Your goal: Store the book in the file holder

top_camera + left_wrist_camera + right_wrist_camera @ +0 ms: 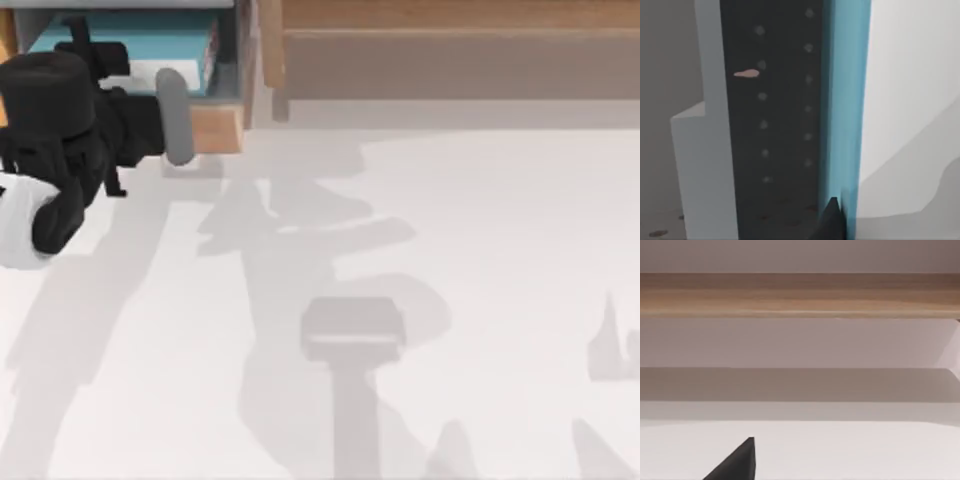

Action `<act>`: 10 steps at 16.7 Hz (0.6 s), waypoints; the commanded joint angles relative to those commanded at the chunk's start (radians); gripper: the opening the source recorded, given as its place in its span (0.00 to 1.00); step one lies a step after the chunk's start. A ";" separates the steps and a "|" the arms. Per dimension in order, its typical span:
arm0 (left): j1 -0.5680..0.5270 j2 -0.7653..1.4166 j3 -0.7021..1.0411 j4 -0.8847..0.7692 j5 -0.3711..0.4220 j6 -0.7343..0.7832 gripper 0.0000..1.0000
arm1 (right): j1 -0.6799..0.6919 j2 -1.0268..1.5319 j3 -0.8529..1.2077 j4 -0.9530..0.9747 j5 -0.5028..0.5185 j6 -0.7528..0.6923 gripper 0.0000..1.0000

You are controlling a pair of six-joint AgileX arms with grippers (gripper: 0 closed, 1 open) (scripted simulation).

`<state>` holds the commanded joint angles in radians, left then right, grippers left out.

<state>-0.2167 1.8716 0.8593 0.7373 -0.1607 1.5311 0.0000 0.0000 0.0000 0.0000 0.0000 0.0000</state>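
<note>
Book [130,40] already inside file holder [218,128], table's far left corner. Our left gripper [90,55] there, fingers: cannot tell. Left: let go, pull out.

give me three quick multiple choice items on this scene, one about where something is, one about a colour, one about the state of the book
1. Where on the table is the file holder?
A. far left corner
B. near right corner
C. middle

2. What colour is the book cover?
A. red
B. teal-blue
C. yellow

3. What state is the book in?
A. flat on the open table
B. propped on the long wooden shelf
C. inside the file holder

Key:
1 A: in the top view the holder's wood front sits at the far left, and the left gripper is over it.
2 B: the cover shows teal-blue in the top view and the left wrist view.
3 C: the book lies between the holder's grey walls, behind the wood panel; the long wooden shelf to its right holds nothing.
</note>
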 joint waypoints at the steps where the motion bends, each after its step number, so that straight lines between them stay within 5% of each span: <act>1: 0.000 0.000 0.000 0.000 0.000 0.000 0.08 | 0.000 0.000 0.000 0.000 0.000 0.000 1.00; 10: 0.000 0.000 0.000 0.000 0.000 0.000 0.75 | 0.000 0.000 0.000 0.000 0.000 0.000 1.00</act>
<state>-0.2167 1.8716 0.8593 0.7373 -0.1607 1.5311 0.0000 0.0000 0.0000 0.0000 0.0000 0.0000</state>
